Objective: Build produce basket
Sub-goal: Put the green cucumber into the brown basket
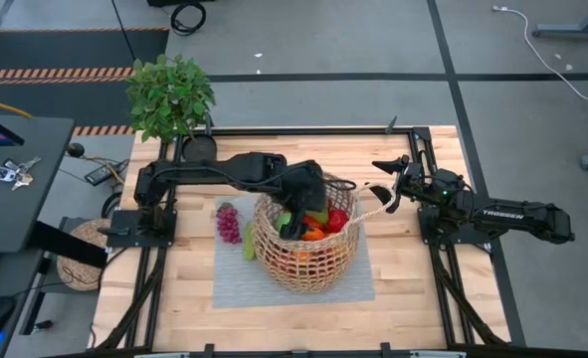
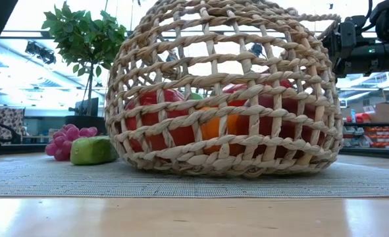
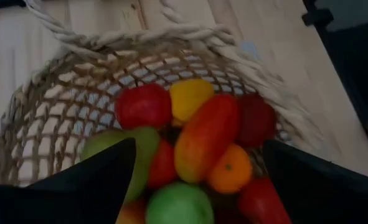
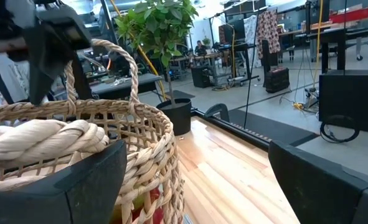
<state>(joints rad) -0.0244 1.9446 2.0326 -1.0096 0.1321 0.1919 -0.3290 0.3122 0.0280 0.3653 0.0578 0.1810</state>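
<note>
Fruit fills the basket [image 1: 305, 247], which sits on a grey mat [image 1: 236, 283] near the middle of the desk [image 1: 413, 298]. Above it, the left gripper [image 3: 196, 155] hangs over the produce [image 3: 205, 140], fingers apart, holding nothing. The right gripper [image 1: 385, 191] waits beside the rim, wide apart. Grapes [image 1: 230, 222] and one green piece [image 2: 93, 150] lie on the mat. Next, I think, the left gripper must fetch them.

The basket [image 1: 306, 249] sits mid-table on a mat [image 1: 358, 283], holding produce [image 1: 323, 224]. Grapes [image 1: 229, 222] lie left of it. A plant [image 1: 170, 94] stands at the far-left corner.
</note>
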